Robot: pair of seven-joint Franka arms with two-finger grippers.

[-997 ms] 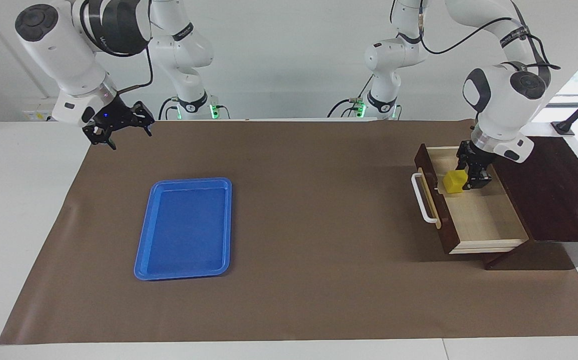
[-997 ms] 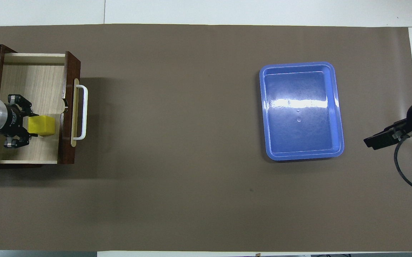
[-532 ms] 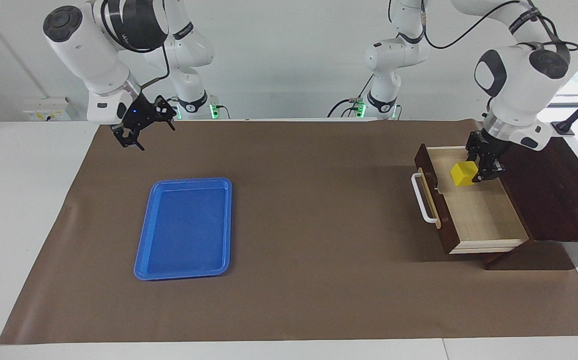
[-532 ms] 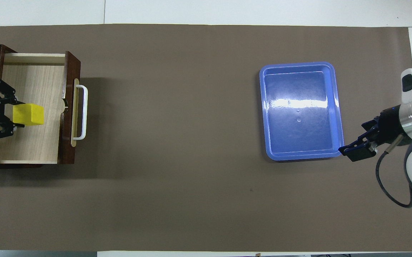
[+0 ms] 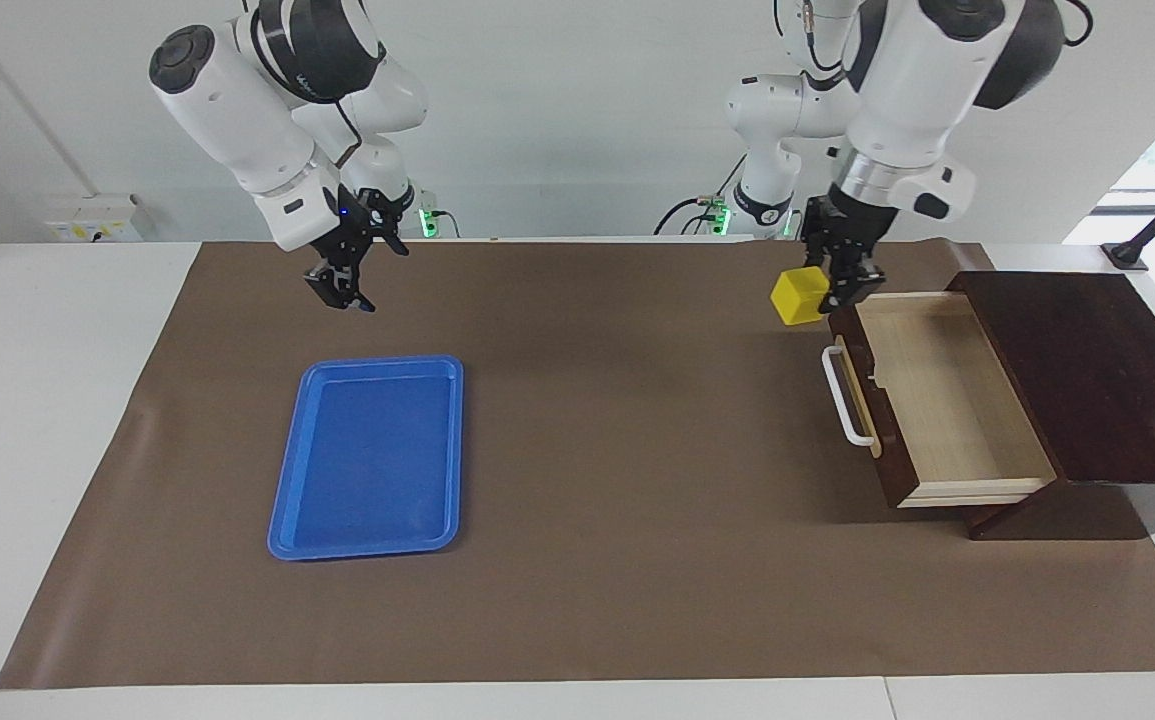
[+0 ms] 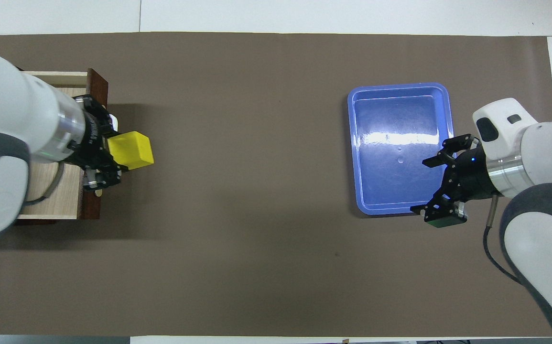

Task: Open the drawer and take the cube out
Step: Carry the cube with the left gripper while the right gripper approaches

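drawer: is being left pulled open at the left arm's end of the table, pale inside showing nothing in it.
cube: is being held in the air, clear of the drawer, over the mat just beside the drawer's front.
left gripper: is being kept clamped on the cube.
right gripper: is being held empty with fingers spread wide, above the mat near the blue tray.
done: opening and lifting out are being judged complete.
left: cube not yet set down; the tray is being judged the likely spot.
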